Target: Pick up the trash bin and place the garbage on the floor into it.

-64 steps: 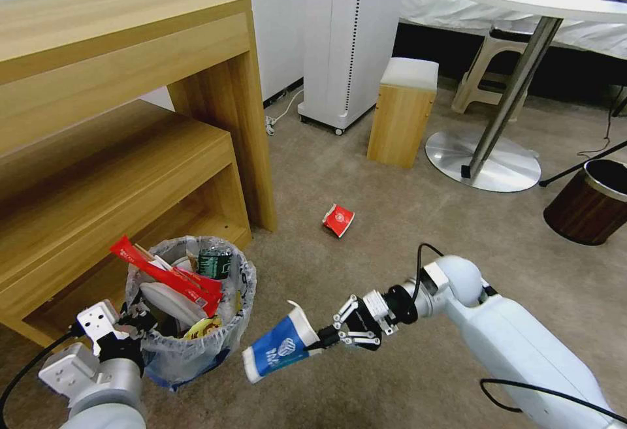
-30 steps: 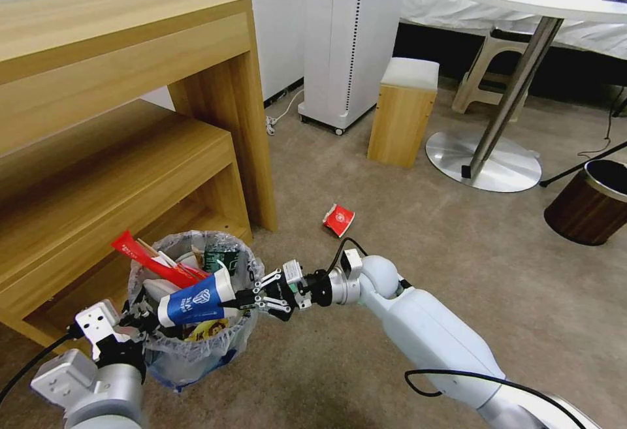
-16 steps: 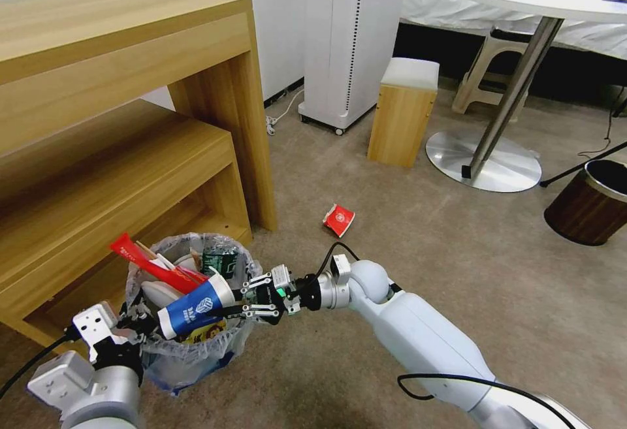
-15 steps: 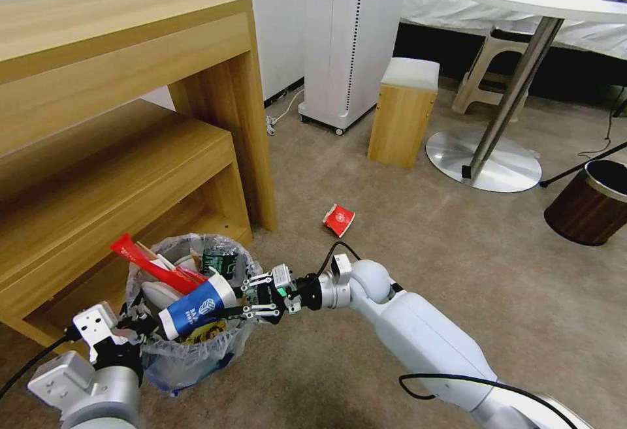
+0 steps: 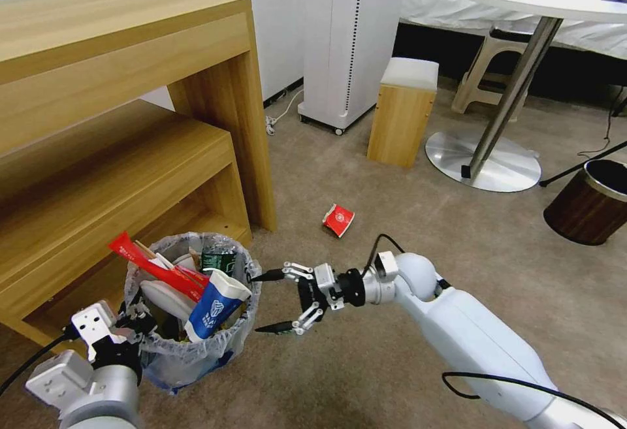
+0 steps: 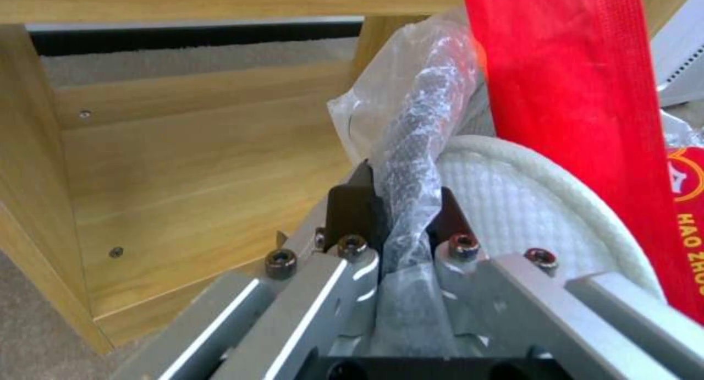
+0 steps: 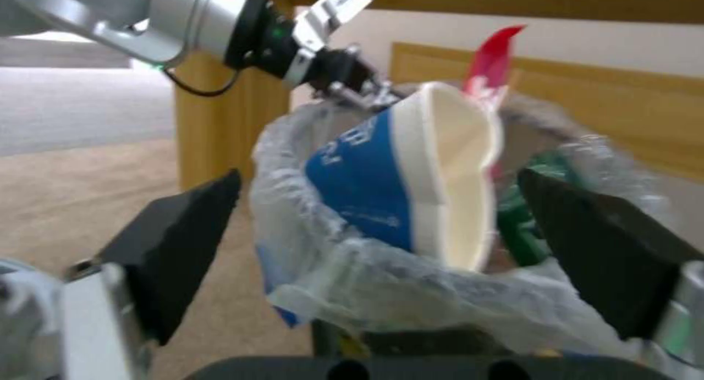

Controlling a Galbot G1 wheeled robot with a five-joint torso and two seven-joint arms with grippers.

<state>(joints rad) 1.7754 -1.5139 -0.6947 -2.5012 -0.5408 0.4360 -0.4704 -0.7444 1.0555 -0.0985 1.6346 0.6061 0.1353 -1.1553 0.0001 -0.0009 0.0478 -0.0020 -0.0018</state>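
right now the right gripper (image 5: 270, 303) sits just beside the trash bin (image 5: 189, 350), its jaws spread wide with nothing between them, and the blue paper cup (image 5: 215, 305) is leaning inside the bin among the other litter, mouth up against the near rim, so this looks like the moment just after a drop. over on the far side the left gripper (image 6: 400, 215) is pinched tight on the bin's rim and its crinkly plastic liner (image 6: 418, 149), holding the bin steady close to the wooden bench (image 5: 117, 155). the bin is packed: a red wrapper (image 5: 157, 266) sticks out over the top, a white slipper (image 6: 543, 215) lies against the wall, something green shows at the back. out on the floor (image 5: 405, 239), well apart from the bin, a crushed red cup (image 5: 338, 219) lies on the carpet, and i'd say that's the piece left to fetch. to my eye the next move calls for swinging the free arm clear of the rim without snagging the liner, then reaching out and down to that cup. the blue one is propped high, so a knock could tip it out
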